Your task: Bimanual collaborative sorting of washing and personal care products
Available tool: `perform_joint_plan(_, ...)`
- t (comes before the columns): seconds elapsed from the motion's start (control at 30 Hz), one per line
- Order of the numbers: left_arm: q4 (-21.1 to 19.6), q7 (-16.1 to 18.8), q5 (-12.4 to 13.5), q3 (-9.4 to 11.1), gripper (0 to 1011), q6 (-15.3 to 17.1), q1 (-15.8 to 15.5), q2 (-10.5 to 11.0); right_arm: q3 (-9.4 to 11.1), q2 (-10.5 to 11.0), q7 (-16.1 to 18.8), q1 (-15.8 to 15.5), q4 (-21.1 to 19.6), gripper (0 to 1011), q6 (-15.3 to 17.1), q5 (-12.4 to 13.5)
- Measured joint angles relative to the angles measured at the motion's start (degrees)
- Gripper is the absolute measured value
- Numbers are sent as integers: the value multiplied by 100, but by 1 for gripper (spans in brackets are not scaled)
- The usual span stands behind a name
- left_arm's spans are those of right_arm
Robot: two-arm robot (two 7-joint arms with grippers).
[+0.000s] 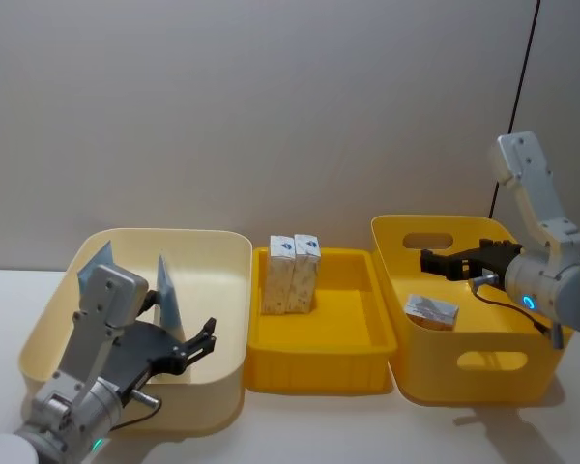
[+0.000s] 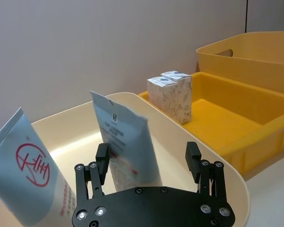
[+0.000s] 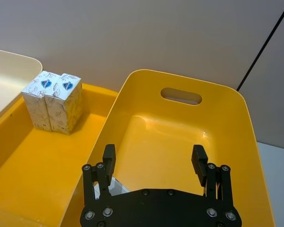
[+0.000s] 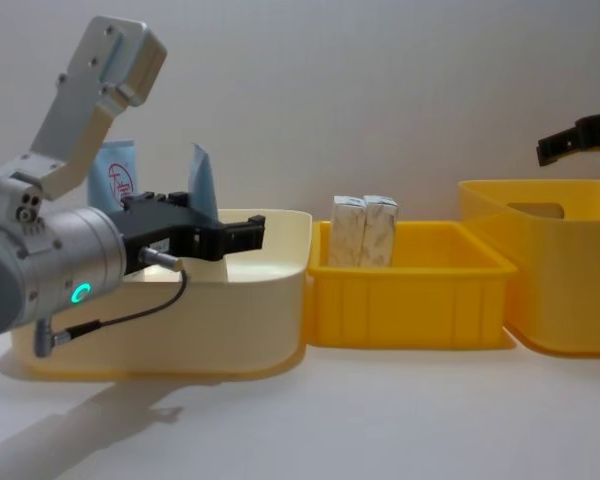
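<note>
Left gripper (image 1: pixel 206 340) is found spread wide and empty in the cream tub (image 1: pixel 222 238), near two squeeze tubes (image 2: pixel 127 139). Right gripper (image 3: pixel 154 152) — also wide, empty — is held over the deep yellow tub (image 1: pixel 435 372), where one carton (image 1: pixel 431 309) lies; two cartons (image 1: pixel 292 274) are stood in the middle tray (image 1: pixel 319 372).

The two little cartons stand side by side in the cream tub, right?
Not quite. The two cartons do stand side by side, but in the yellow tray in the middle, not in the cream tub. The head view shows it.
</note>
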Motion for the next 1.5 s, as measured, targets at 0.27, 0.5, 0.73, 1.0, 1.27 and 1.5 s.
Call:
perform_joint_plan(0.27, 54, -171, 32, 59, 1002, 187, -142, -21, 0, 0, -1, -1, 0, 1001, 0, 0)
perform_joint_plan(0.5, 82, -263, 50, 88, 1002, 291, -215, -34, 0, 0, -1, -1, 0, 1001, -1, 0)
perform_joint_plan(0.73, 100, -317, 61, 106, 892, 349, -256, -39, 0, 0, -1, -1, 0, 1001, -1, 0)
perform_joint_plan(1.0, 112, -353, 67, 117, 648, 388, -285, -44, 0, 0, -1, -1, 0, 1001, -1, 0)
perform_joint_plan(1.27, 118, -370, 72, 122, 411, 403, -297, -48, 0, 0, -1, -1, 0, 1001, -1, 0)
perform_joint_plan(1.5, 122, -378, 73, 126, 272, 412, -304, -48, 0, 0, -1, -1, -1, 1001, 0, 0)
